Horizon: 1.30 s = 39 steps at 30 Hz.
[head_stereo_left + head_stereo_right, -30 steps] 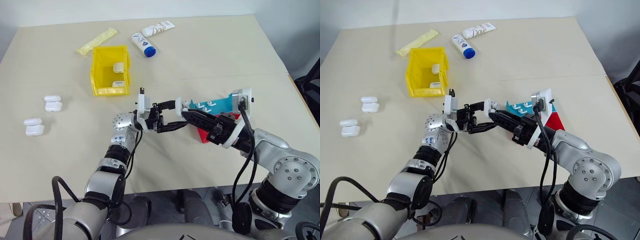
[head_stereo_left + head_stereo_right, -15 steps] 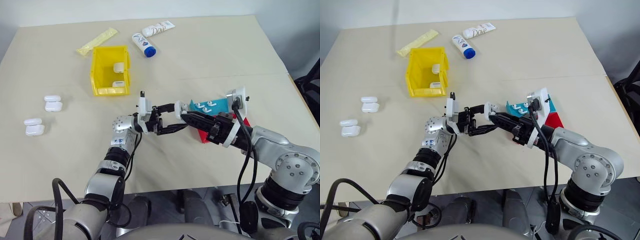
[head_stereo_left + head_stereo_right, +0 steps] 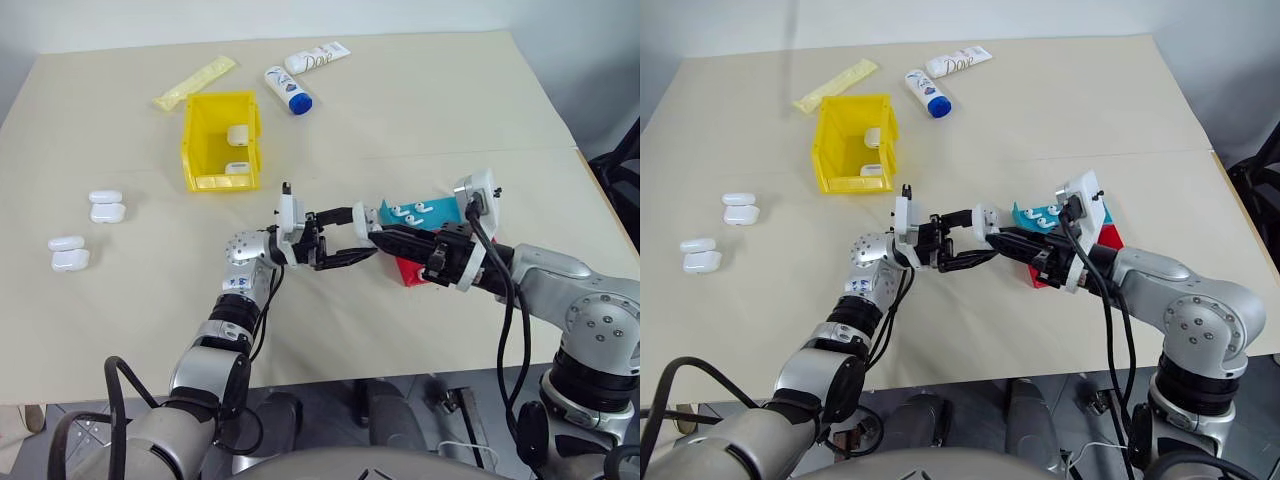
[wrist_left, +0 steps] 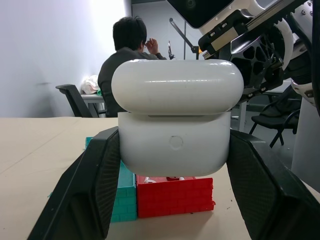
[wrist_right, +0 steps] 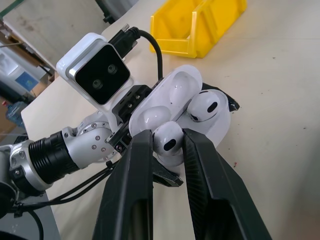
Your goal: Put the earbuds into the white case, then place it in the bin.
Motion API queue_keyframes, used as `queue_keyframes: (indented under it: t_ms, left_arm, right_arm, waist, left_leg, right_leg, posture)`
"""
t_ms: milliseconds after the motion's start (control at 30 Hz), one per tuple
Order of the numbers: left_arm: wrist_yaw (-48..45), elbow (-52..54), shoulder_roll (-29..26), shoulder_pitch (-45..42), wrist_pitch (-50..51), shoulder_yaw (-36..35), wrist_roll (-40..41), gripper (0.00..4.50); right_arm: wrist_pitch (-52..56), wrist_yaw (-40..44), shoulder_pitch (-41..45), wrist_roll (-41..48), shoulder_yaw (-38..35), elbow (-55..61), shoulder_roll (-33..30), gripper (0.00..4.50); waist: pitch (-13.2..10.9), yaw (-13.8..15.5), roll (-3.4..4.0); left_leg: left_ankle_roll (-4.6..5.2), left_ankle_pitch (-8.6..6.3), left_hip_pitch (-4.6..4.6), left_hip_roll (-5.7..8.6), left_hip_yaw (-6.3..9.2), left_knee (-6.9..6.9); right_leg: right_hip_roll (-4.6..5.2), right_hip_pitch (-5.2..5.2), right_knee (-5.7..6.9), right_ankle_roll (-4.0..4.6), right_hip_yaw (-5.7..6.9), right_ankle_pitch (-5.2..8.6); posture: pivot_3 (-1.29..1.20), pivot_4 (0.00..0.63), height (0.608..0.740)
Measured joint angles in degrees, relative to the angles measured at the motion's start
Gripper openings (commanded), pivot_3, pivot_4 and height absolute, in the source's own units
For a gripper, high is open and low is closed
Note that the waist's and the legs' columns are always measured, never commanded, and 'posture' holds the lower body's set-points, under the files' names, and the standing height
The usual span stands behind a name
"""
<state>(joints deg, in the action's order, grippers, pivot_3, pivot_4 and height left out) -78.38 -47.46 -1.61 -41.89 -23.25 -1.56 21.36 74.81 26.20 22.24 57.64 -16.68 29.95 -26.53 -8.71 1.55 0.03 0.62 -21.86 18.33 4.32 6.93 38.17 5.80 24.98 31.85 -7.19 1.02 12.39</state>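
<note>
Now mid-counter: left gripper (image 3: pixel 345 238) jaws clamp open white case (image 5: pixel 180 107). Right gripper (image 5: pixel 167 150) jaws pinch earbud (image 5: pixel 168 139) over empty socket; second earbud (image 5: pixel 202 106) seated. Lower stem first, release gently. Bin (image 3: pixel 200 140) waits near far left corner.

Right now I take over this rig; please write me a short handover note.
Left pincer: shut on the open white case, held above the table.
Right pincer: shut on an earbud, at the case's mouth.
Done: one earbud already sits in the case. The yellow bin already holds two cases.
Left: seat this earbud, close the lid, place the case in the bin.
</note>
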Motion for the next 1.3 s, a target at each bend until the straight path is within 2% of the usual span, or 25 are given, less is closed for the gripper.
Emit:
queue_keyframes:
  t_ms: [300, 600, 1300]
  left_arm:
    - [0.1, 0.2, 0.0, 0.0, 0.0, -0.9, 0.1, 2.79]
    - [-1.8, 4.1, 0.5, 0.4, 0.0, -0.7, 0.9, 2.79]
    - [-1.9, 3.0, 0.2, -1.6, -0.2, -2.0, 0.9, 2.79]
  right_arm:
    - [-3.1, 0.7, 2.5, 0.7, 3.5, -2.0, -3.4, 0.5]
    - [-6.1, 0.6, 2.3, -0.2, 3.8, -3.2, -6.4, 3.45]
    - [-6.1, -0.8, 1.9, 5.1, 2.7, -1.5, -11.3, 3.45]
  waist:
    - [0.0, 0.1, 0.0]
    - [0.0, 0.1, -0.04]
    - [0.0, 0.2, -0.05]
  left_leg:
    - [0.0, 0.0, 0.01, -0.01, 0.01, 0.01]
    - [0.0, 0.0, 0.03, -0.01, 0.0, 0.01]
    - [0.01, 0.0, 0.04, 0.0, 0.01, 0.02]
  right_leg:
    - [0.0, 0.0, -0.01, 0.0, 0.01, 0.0]
    - [0.03, 0.0, -0.05, -0.01, 0.02, 0.0]
    - [0.03, -0.02, -0.07, -0.01, 0.02, 0.0]
  posture:
    - [0.0, 0.15, 0.74]
    - [0.0, 0.15, 0.74]
    - [0.0, 0.15, 0.74]
